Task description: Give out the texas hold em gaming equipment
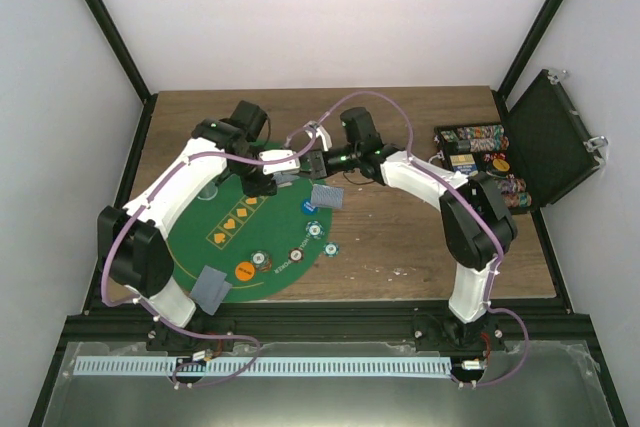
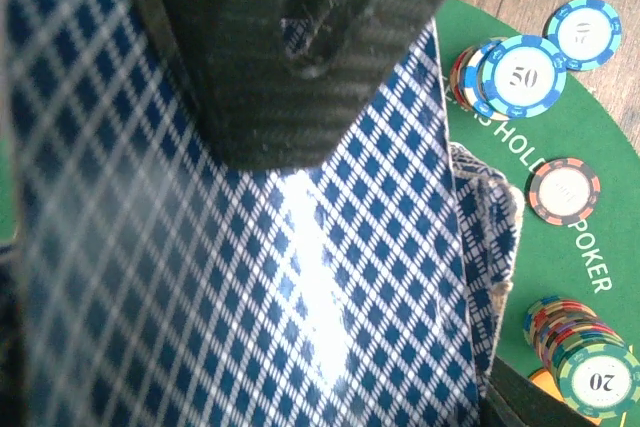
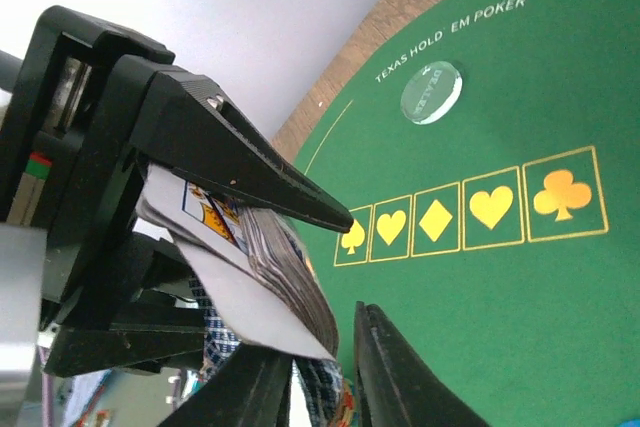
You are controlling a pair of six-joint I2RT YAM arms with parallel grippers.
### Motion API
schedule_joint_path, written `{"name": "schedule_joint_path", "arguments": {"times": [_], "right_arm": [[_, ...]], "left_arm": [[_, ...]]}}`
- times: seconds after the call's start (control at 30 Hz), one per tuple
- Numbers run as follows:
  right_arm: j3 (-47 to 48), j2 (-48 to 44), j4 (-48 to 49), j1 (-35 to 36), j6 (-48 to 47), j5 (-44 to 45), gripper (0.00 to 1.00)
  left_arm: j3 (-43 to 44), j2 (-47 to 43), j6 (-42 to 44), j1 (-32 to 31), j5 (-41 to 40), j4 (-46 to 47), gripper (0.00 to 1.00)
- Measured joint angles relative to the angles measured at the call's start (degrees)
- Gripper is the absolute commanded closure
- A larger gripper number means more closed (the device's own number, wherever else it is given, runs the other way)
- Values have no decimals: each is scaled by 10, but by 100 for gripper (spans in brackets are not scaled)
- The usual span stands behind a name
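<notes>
Beneath the left pincer (image 1: 268, 172) and the right pincer (image 3: 325, 347), a brown wooden table (image 1: 420, 237), and on it, straight below their tips, a green half-round felt mat (image 1: 262, 229) printed with a row of yellow suit marks. Well off to the right of the right pincer, past its arm, a black hard case (image 1: 548, 137) standing open, with rows of chips (image 1: 478, 137) inside. Over the far part of the mat, the left pincer clamped on a deck (image 3: 285, 269) of playing cards, one black finger pressed flat on the blue diamond-patterned back, court-card artwork visible on a white face. Nose to nose with it, the right pincer, fingers set narrow around the lowest edge of that deck; hard to say from the wrist view whether pinching a card or only flanking it. Between the left pincer and its own base, at the near rim of the mat, a small grey-backed pile of cards (image 1: 213, 289). Just on the base side of the right pincer, at the mat's right edge, a second pile (image 1: 326, 196). Nearer the bases than either pincer, loose chips along the curved edge: an orange chip (image 1: 245, 271) on the felt, a teal chip (image 1: 329, 247) just off it on bare wood. Close beside the left pincer in its own camera, a blue "50" chip (image 2: 522, 77) topping a short stack, a dark red chip (image 2: 564, 190) lying alone, and a taller stack under a green "20" chip (image 2: 598, 377). Ahead of the right pincer's tips, beyond the suit marks, a clear round dealer button (image 3: 431, 92).
</notes>
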Motion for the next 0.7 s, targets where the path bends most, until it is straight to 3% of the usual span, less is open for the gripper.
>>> {"name": "schedule_joint_path", "arguments": {"times": [0.17, 0.7], "right_arm": [[0, -4, -7, -1, -6, -1, 99], [0, -21, -26, -10, -17, 14, 99]], "left_arm": [[0, 6, -3, 3, -4, 1, 50], [-10, 12, -10, 43, 2, 3, 50]]}}
